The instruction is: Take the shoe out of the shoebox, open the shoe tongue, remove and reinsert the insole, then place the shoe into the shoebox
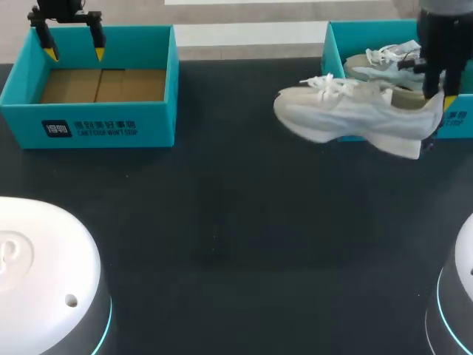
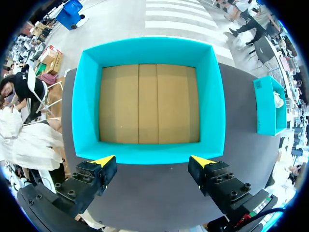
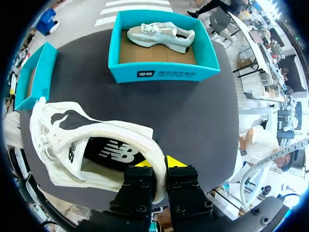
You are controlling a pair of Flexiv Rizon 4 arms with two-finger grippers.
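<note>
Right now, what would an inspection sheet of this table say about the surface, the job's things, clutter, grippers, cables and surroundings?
Surface: dark table.
Job's things: white shoe held by its heel, outside the right shoebox; second shoe lying inside that box; left shoebox showing only its cardboard floor.
Clutter: nothing seen.
Grippers: left gripper open, above the left shoebox's edge; right gripper shut on the white shoe's heel.
Cables: nothing seen on the table.
Surroundings: white arm bases at the near corners.
</note>
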